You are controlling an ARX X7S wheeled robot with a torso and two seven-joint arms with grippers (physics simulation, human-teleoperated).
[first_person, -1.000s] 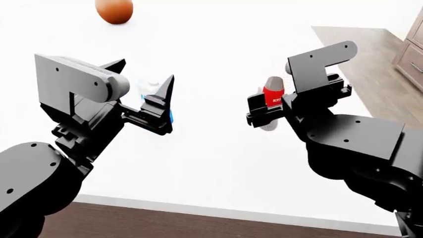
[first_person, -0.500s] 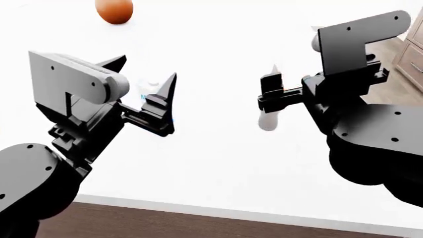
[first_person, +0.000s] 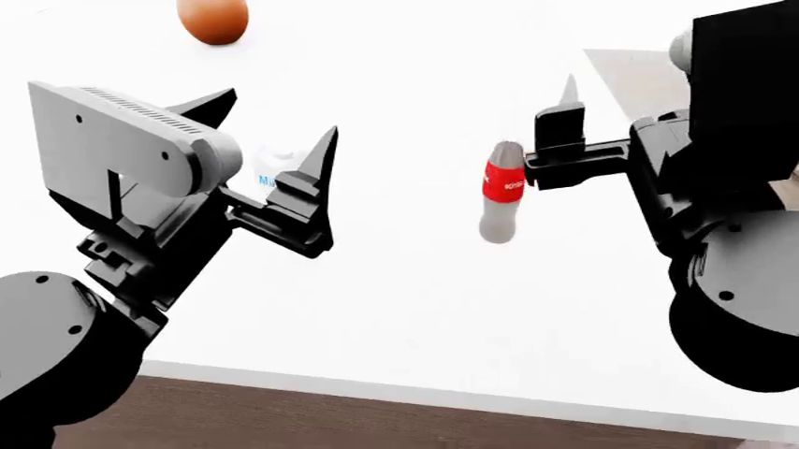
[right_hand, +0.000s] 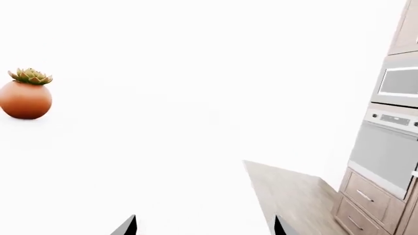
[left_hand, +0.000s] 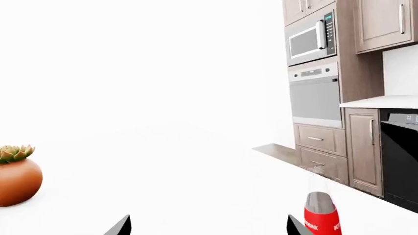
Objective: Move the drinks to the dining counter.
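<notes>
A greyish bottle with a red band (first_person: 503, 192) stands upright on the white dining counter (first_person: 399, 318); the left wrist view also catches this bottle (left_hand: 320, 216). My right gripper (first_person: 564, 112) hangs open just right of and above the bottle, not touching it. In the right wrist view its fingertips (right_hand: 128, 226) are spread with only counter between them. My left gripper (first_person: 283, 117) is open above a white-and-blue milk carton (first_person: 272, 165), which is mostly hidden behind the fingers. The left wrist view shows its tips (left_hand: 121, 226) wide apart with nothing between them.
An orange-brown egg-shaped pot with a succulent (first_person: 212, 21) sits far back on the counter, also seen as the pot (right_hand: 25, 98). The counter's front edge (first_person: 374, 391) runs above dark wood floor. Wooden cabinets with an oven (left_hand: 314, 95) stand beyond the right end.
My right gripper let go of the red-banded bottle, then rose and drew back to the right, leaving it standing. The left gripper lifted slightly.
</notes>
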